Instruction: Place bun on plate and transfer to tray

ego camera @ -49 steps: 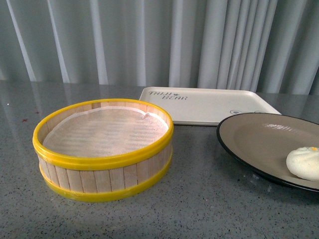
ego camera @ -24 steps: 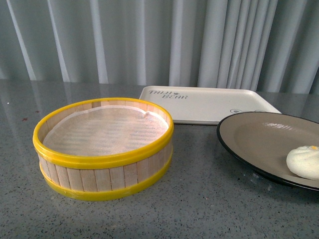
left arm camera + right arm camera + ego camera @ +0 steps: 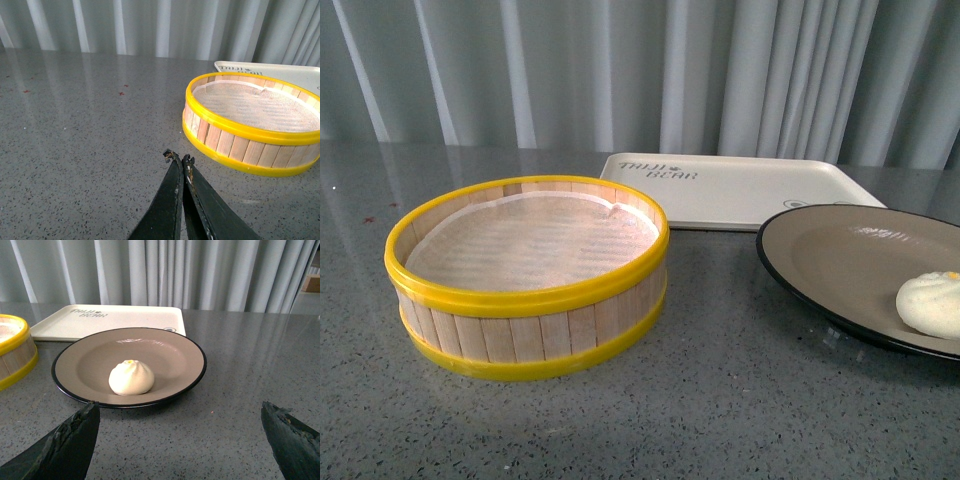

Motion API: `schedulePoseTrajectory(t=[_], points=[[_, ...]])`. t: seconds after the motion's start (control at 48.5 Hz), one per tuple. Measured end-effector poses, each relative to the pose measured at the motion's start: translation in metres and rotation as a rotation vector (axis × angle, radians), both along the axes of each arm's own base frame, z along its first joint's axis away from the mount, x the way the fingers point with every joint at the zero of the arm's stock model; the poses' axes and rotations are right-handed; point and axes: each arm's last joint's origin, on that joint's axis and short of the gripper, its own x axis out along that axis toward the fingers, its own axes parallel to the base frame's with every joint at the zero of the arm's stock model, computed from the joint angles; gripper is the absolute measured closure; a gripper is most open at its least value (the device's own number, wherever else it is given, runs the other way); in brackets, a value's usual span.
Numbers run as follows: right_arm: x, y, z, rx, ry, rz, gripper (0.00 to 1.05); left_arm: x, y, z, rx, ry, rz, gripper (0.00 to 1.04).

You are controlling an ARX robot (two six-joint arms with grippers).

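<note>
**Bun** (image 3: pixel 930 303): seen at the right edge of the front frame, resting on the beige inside of the plate (image 3: pixel 840 262), off-centre and towards its lower right. The first half of the task is judged complete.

**Plate**: set on the grey tabletop (image 3: pixel 740 400) at the middle right of the frame. It lies just beside the tray (image 3: pixel 740 190), which occupies the upper centre. Whether the two rims touch cannot be told.

**Steamer basket** (image 3: pixel 525 345): placed at the lower left, lined with paper and holding nothing.

**Left gripper** (image 3: pixel 177 157): jaws pressed together with nothing held, hanging over bare tabletop near the basket.

**Right gripper** (image 3: pixel 178 410): jaws spread wide with nothing between them, facing the near rim of the plate.

**Step in hand (judged)**: transfer of the loaded plate to the tray.

- The black rim is best taken at its near edge by the right gripper, with one finger slid under the rim.
- The plate should be kept level, since the round bun may roll on the shallow surface.
- The tray's raised lip must be cleared before the plate is lowered flat.
</note>
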Motion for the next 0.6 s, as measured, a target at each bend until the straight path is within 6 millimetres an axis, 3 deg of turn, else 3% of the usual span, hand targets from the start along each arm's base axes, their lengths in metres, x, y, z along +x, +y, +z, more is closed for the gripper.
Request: schedulePoseTrajectory(t=[0.268,0.433,0.598], points=[[0.0,0.0,0.0,0.0,0.0,0.0,0.09,-0.0001,0.0,0.0001,0.0,-0.001,0.0,1.01],[0.0,0.0,0.0,0.0,0.0,0.0,0.09,-0.0001,0.0,0.0001,0.0,-0.001,0.0,0.67],[0.0,0.0,0.0,0.0,0.0,0.0,0.09,-0.0001,0.0,0.0001,0.0,-0.001,0.0,0.44]])
